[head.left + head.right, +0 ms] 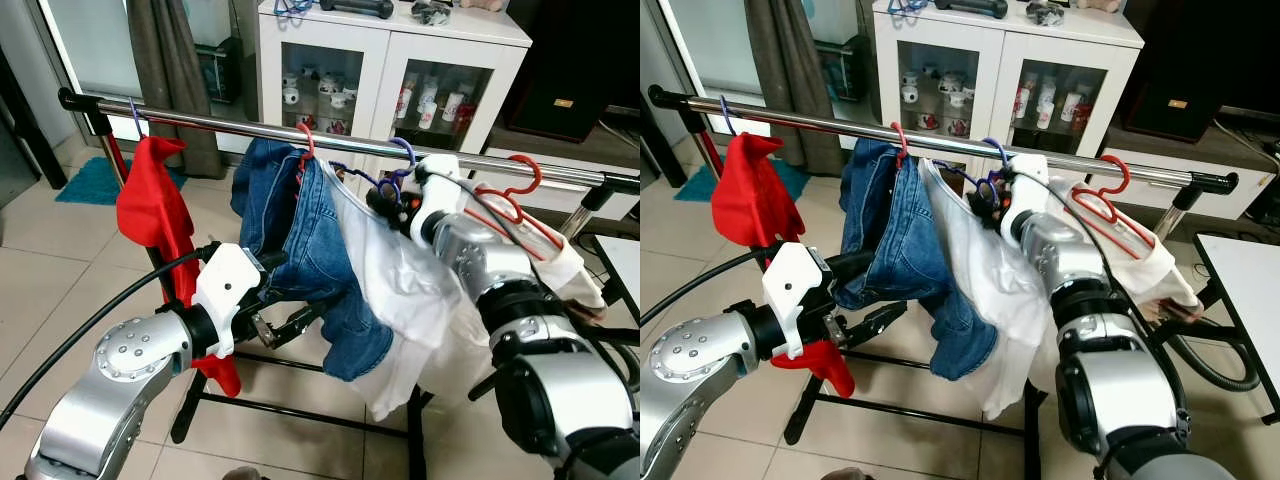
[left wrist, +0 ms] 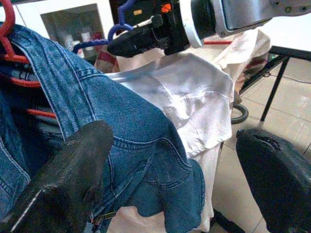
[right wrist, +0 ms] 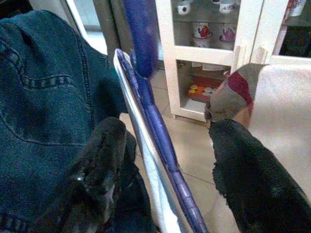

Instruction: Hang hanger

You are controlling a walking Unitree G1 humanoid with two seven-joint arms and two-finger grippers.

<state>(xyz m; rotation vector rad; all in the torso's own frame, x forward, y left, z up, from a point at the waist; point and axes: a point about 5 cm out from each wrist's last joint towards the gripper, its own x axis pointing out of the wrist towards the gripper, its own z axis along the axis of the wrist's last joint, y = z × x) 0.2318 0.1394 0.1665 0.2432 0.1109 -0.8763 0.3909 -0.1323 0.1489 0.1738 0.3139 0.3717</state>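
- Left tool (image 1: 290, 325) hangs spread under the jeans (image 1: 300, 240).
- Right tool (image 3: 165, 160), spread too, straddles the blue hanger (image 3: 155, 121) at the rail (image 1: 230, 122).

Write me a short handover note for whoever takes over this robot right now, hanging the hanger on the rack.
Right end effector: up at the rail, open, fingers either side of the blue hanger that carries the white shirt.
Left end effector: open, low, beside the hem of the denim garment, holding nothing.
Done: the blue hanger's hook appears to be over the rail, between the denim garment's red hanger and a red hanger with a cream-white garment. A red garment hangs further left.
Left: confirm the hook is seated, then withdraw the right arm.
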